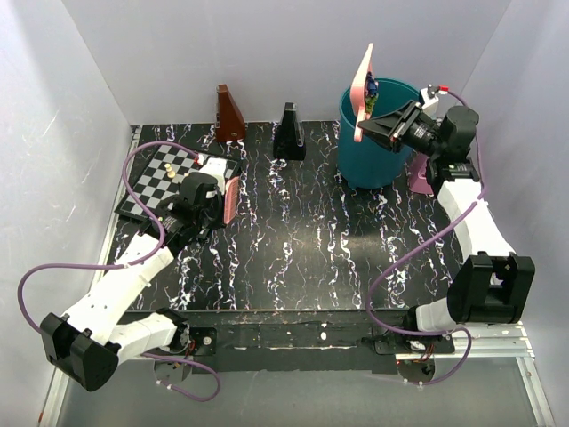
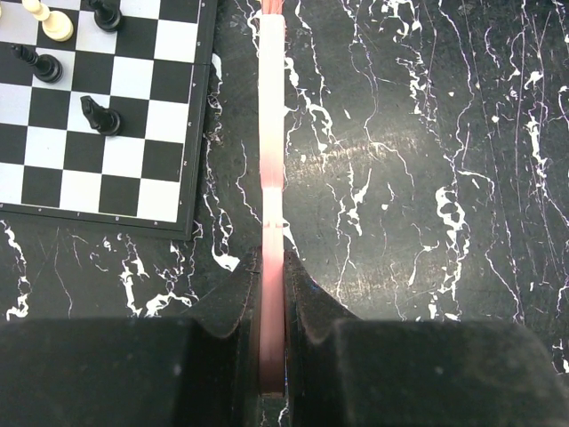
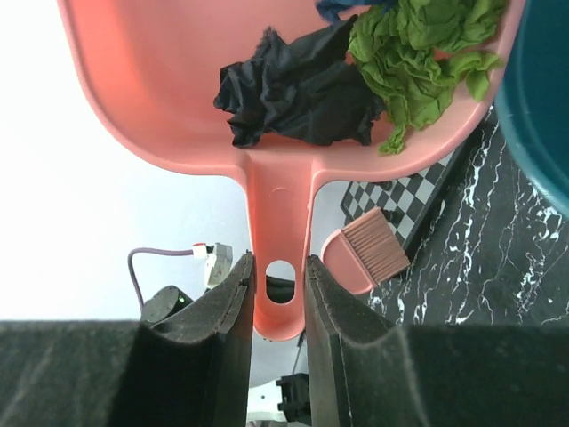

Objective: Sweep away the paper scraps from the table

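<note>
1. Right wrist view: the paper scraps (image 3: 302, 89), one dark wad, one green and a bit of blue, lie in the pink dustpan (image 3: 151, 98).
2. Right gripper (image 3: 277, 271) grasps the dustpan handle between both jaws, and the grip looks centred.
3. Top view: the dustpan stands up on edge at the rim of the teal bin (image 1: 382, 133), back right on the table (image 1: 311, 249). No loose wads spotted on the tabletop.
4. Step, my read: dumping the load into the bin. To do it well, get the pan's mouth fully over the opening before tipping further. Tip slowly, since crumpled paper can snag or bounce off the rim.
5. Left gripper (image 2: 271, 276) is clenched on the pink brush (image 2: 271, 133), just beside the chessboard (image 2: 98, 116). It isn't needed for this step.
</note>
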Available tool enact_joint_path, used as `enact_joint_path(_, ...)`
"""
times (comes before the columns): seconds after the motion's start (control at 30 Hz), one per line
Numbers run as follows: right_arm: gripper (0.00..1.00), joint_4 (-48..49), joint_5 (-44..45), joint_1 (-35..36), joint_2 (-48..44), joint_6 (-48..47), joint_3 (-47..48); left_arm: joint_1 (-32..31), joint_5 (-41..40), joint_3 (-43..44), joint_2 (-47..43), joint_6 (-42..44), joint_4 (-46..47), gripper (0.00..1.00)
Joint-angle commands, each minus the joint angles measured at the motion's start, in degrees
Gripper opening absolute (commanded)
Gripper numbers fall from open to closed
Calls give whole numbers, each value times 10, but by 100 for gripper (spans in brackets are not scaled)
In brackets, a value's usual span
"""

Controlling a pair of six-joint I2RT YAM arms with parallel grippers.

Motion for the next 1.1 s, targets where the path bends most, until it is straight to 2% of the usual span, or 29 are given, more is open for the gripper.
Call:
enact_joint_path(0.0, 1, 244, -18, -9, -11, 123, -51, 0, 8, 1, -13, 4, 11, 0)
enact_joint_path(0.23, 1, 447, -9, -10, 7, 245, -134, 0, 10, 0, -13, 5, 11, 0)
enact_joint_path(0.47, 1, 521, 5, -26, 6, 270, -176, 0, 14, -1, -10, 5, 11, 0)
enact_joint_path(0.83, 1, 555, 11, -44, 25, 306, -188, 0, 15, 0, -6, 6, 11, 0)
enact_joint_path(0.97, 1, 528, -8, -45, 27, 294, -174, 0, 16, -1, -5, 6, 11, 0)
enact_joint_path(1.07, 1, 450, -30, -44, 2, 236, -162, 0, 16, 0, -4, 7, 11, 0)
